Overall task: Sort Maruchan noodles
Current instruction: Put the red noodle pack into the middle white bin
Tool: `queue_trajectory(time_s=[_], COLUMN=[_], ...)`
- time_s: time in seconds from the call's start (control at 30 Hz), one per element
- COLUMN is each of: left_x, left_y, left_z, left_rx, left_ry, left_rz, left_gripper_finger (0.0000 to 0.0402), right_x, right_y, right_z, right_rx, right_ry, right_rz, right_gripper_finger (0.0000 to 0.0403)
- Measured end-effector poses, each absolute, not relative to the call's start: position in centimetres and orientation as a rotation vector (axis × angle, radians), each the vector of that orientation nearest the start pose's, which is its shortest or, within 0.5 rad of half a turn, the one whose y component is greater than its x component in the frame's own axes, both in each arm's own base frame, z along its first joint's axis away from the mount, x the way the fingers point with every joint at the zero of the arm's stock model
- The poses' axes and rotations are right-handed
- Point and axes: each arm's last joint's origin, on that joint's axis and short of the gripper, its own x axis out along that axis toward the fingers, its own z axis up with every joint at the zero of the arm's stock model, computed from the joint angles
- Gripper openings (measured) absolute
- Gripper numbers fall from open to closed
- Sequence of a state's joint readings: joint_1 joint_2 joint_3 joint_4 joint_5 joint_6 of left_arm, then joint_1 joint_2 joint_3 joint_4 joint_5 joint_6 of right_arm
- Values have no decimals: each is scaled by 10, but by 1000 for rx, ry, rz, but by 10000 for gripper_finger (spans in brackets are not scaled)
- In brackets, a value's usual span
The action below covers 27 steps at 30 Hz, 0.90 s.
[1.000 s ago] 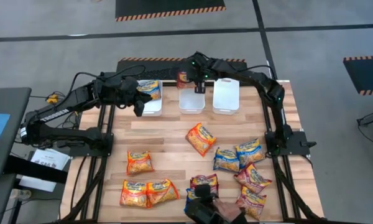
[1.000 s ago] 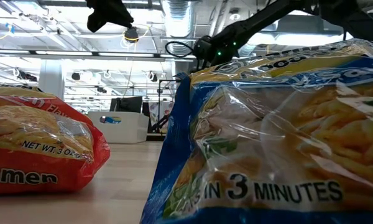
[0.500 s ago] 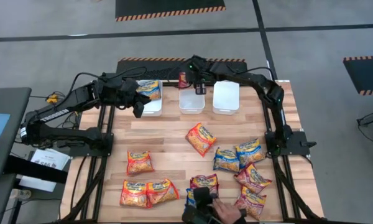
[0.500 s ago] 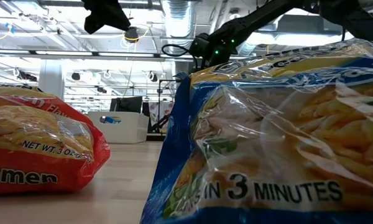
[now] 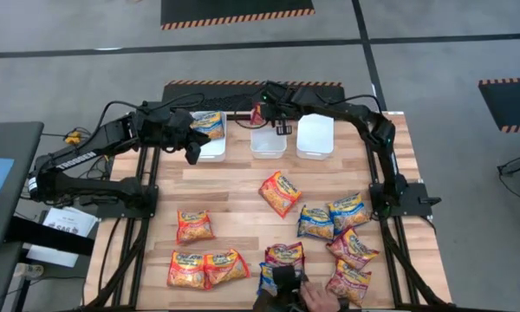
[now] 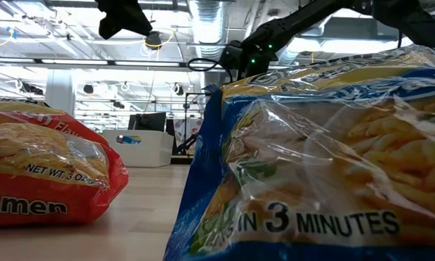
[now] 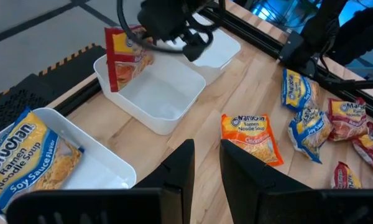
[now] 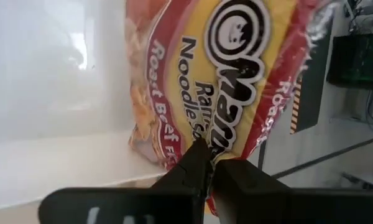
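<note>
High view | right gripper (image 5: 269,114), fingers clenched on glossy maroon plastic noodle packet (image 7: 125,59), dangles it over middle white plastic bin (image 5: 267,142), top centre, for dropping | left gripper (image 5: 193,149) released, waiting beside left bin (image 5: 210,146) | other packets (image 5: 280,192) scattered on wooden tabletop (image 5: 234,191).

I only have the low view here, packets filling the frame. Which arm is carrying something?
Observer: The right gripper pinches a maroon packet above the middle bin.
Operator: Anything sorted already?
Observer: One blue packet lies in the left bin.
Operator: And the left arm?
Observer: The left gripper hangs open and empty beside the left bin.
</note>
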State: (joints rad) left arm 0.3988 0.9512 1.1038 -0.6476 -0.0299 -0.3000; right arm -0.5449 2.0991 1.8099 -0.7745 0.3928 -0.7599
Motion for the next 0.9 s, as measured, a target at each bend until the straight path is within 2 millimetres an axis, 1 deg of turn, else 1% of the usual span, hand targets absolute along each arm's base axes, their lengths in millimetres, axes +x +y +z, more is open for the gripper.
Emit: queue_trajectory(time_s=[0.17,0.37,0.57,0.77,0.83,0.9], left_x=[170,170,170,170,170,170], left_y=[73,73,73,72,72,72], left_z=[369,369,369,369,369,369], left_rx=[-381,-381,-381,-384,-385,-392], left_ry=[424,424,424,424,424,425], left_rz=[492,491,491,483,483,485], left_gripper_finger=[61,61,61,61,61,61], right_x=[382,381,377,377,376,377], right_y=[-241,-243,-249,-249,-249,-248], right_z=[237,237,237,238,244,254], right_rx=[-556,-508,-457,-460,-465,-462], right_ry=[1344,1324,1319,1327,1341,1338], right_rz=[-388,-432,-468,-480,-488,-494], right_gripper_finger=[42,50,82,122,131,139])
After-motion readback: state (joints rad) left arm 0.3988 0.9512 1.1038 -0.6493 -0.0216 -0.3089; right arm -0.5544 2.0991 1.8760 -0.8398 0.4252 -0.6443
